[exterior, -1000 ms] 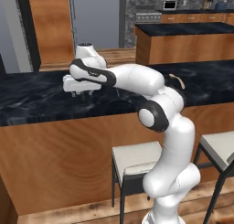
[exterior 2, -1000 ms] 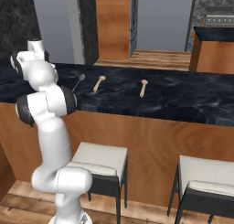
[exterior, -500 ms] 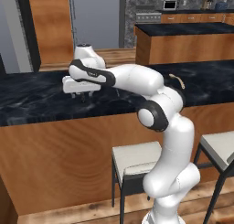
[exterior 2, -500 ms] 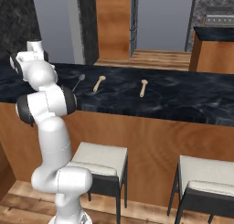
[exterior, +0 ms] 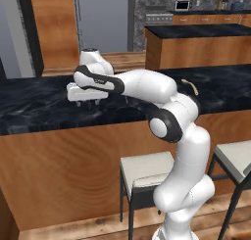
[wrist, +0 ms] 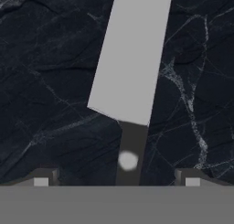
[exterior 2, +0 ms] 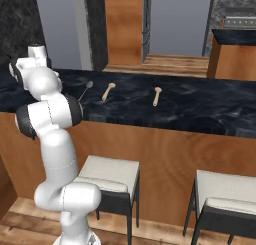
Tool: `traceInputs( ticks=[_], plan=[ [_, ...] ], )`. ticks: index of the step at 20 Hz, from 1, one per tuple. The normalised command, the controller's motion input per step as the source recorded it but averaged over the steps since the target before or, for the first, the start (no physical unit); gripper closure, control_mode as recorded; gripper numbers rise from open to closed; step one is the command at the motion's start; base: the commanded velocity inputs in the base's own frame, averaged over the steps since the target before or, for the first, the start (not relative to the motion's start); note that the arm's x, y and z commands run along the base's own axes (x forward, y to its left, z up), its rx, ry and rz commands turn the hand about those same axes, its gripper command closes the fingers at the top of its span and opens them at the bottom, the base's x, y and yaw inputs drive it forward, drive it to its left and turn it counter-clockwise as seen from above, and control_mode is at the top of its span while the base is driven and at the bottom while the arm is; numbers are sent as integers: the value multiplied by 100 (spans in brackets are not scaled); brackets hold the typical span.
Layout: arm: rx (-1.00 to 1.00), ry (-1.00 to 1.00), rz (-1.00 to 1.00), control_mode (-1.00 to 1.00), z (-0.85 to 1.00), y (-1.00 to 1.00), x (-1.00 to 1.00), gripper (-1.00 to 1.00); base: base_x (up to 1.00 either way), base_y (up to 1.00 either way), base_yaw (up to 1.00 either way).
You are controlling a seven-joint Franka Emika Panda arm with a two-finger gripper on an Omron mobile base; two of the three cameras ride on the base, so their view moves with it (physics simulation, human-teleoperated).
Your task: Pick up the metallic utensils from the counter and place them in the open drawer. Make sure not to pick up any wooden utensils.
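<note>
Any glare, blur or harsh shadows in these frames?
Hand view: knife blade renders flat grey without glare, edges soft. Left base view: gripper casts a faint shadow on the counter. Right base view: even light, metal spoon tiny and indistinct.

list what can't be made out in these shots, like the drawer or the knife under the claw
- Drawer: its place cannot be told from any view.
- Knife: hand view, handle end hidden behind the grey gripper body; left base view, hidden under the claw.
- Metal spoon: right base view, too small and partly behind the arm to tell its bowl.
- Utensil: left base view, too small to tell its material.
</note>
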Motion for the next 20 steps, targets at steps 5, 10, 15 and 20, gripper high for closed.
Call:
traceInputs(
  ticks=[5, 10, 15, 20],
  plan=[
    [0, 0, 0, -100, -31, 0, -2, -100, 0, 0, 0],
    [0, 0, 0, -100, -31, 0, -9, -100, 0, 0, 0],
    [0, 0, 0, -100, -12, 0, -4, 100, 0, 0, 0],
    [0, 0, 0, -100, -7, 0, -2, 100, 0, 0, 0]
  ],
)
